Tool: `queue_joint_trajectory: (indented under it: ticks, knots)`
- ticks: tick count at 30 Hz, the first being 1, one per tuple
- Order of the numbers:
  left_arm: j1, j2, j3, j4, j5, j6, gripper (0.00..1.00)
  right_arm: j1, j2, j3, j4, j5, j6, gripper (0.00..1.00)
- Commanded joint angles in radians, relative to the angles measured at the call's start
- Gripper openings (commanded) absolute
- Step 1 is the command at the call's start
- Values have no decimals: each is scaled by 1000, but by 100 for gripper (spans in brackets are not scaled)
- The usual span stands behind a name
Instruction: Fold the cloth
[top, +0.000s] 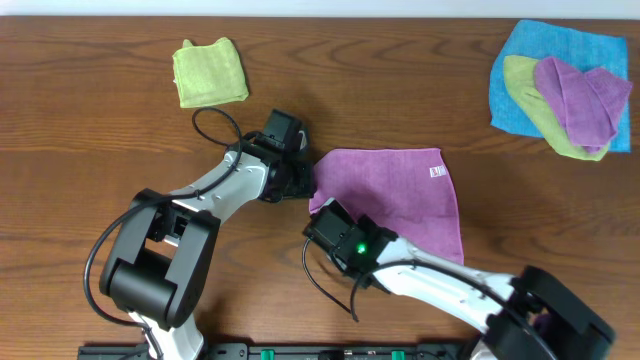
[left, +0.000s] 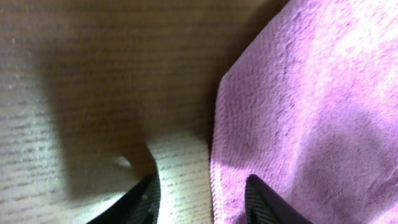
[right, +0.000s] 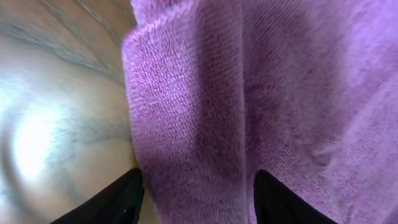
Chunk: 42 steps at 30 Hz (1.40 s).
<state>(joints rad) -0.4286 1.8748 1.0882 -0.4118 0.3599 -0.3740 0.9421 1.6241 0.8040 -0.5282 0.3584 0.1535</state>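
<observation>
2 black fingers (right: 127, 199) of the right gripper (right: 199, 193) stand 1 on each side of a bump of the cloth (top: 395, 195). The purple bump fills the whole gap between them. I cannot tell if they are squeezing it tight or only touching it.

The left gripper (left: 202, 199) has its 2 fingers (left: 146, 202) held apart, with nothing pinched. 1 finger is over the bare table (top: 100, 150) and the other is over the cloth. So the cloth's edge runs right between them.

Out from the fingers, the cloth lies spread flat on the table. The 2 grippers are on 1 side of it, near 2 corners. The rest reaches away from them to a little white tag (top: 436, 171) at a far corner.

I think the job is just at its start. No fold is made yet. The 2 corners have to be picked up, carried over to the other side and laid down neat.

I see 0 boxes, bowls or bins. Well away past the left gripper's fingers lies a folded green cloth (top: 210, 72). Well away from the right gripper's fingers, beyond the tag, a blue cloth (top: 520, 50) lies flat like a tray. On it are heaped the other green cloth (top: 535, 100) and the other purple cloth (top: 580, 95). I think those are not part of this job.
</observation>
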Motion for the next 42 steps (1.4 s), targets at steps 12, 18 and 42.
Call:
queue_joint_trajectory:
  ticks: [12,18,42]
  knots:
    - [50,12,1,-85,-8,-7,45,12,49,5,10,127,52,34]
    - [50,12,1,-69,-9,-7,46,53,5,70,-116,16,52,34]
    - [48,12,1,-88,7,-7,50,64,-56,81,-111,-134,84,47]
